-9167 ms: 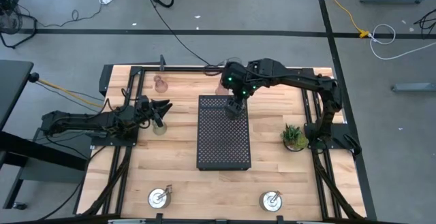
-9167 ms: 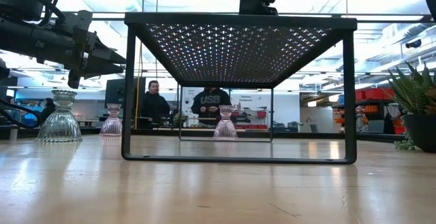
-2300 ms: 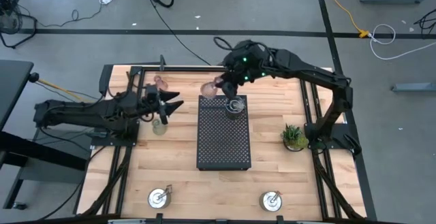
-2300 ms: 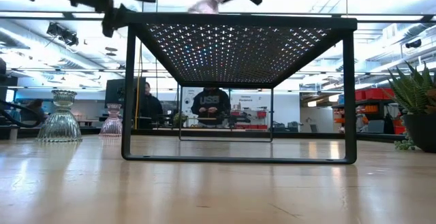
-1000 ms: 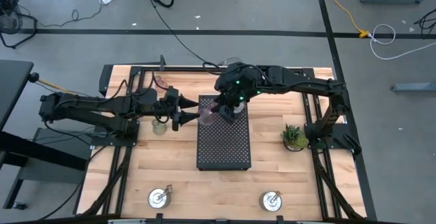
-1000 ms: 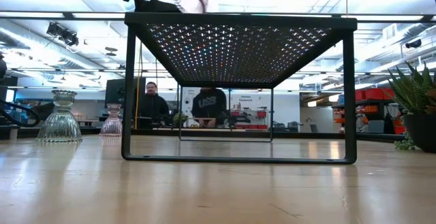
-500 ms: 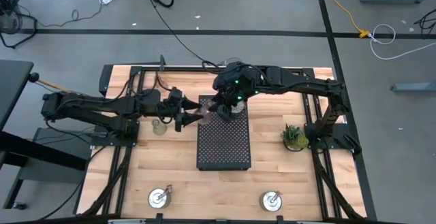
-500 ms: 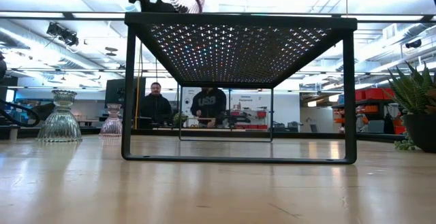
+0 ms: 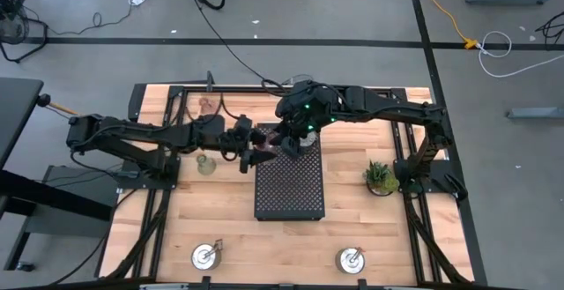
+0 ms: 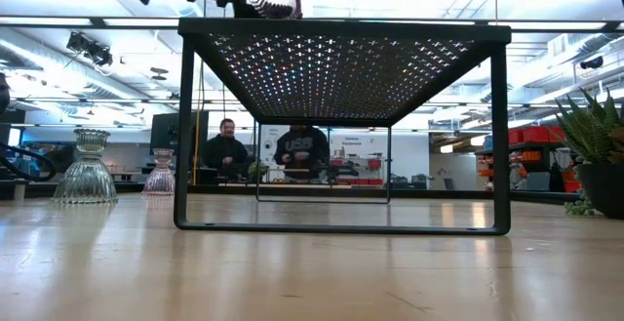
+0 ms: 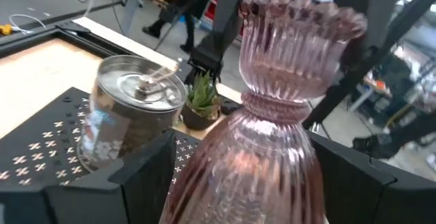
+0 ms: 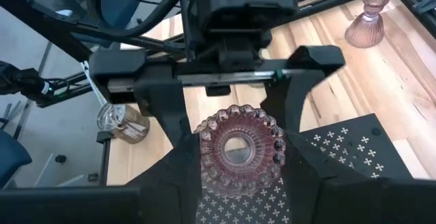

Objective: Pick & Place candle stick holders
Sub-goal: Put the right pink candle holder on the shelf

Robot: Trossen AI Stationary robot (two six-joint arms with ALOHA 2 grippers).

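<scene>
Above the black perforated tray, the left pincer has its fingers spread around the base of a pink glass candle stick holder, while the right pincer, closed on its far end, holds it aloft. A silver canister stands on the tray just beyond them.

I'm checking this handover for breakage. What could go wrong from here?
1. The pink glass holder hangs in mid-air over the black tray, gripped by the right tool, with the left tool at its other end. A mistimed release could drop it.
2. The silver canister stands on the tray close by and might get knocked.
</scene>
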